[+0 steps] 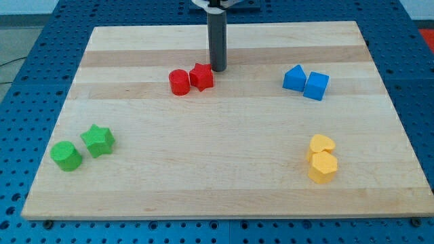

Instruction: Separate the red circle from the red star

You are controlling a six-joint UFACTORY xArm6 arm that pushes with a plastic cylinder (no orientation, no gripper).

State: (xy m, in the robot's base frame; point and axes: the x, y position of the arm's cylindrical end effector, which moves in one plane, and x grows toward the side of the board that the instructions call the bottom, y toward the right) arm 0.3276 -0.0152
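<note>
Pale wooden worktop (pixel 224 169), planked with faint grain bands, set on a blue perforated base (pixel 20 81). Near the view's top centre, a red circle (pixel 179 82), a short smooth cylinder, touching a red star (pixel 201 76) on its right. Straight dark matte rod descending from the view's top; my tip (pixel 218 69) down at the board just beside the star's upper right, contact too close to judge. No hand on this arm, only the rod.

At the view's right, two blue blocks touching: a pointed one (pixel 293 78) and a blue cube (pixel 316 86). Lower right, two yellow blocks (pixel 321 144) (pixel 323 167) stacked front to back, touching, shapes unclear. Lower left, a green star (pixel 98 141) near a green cylinder (pixel 66 156). All blocks smooth, plastic-looking.
</note>
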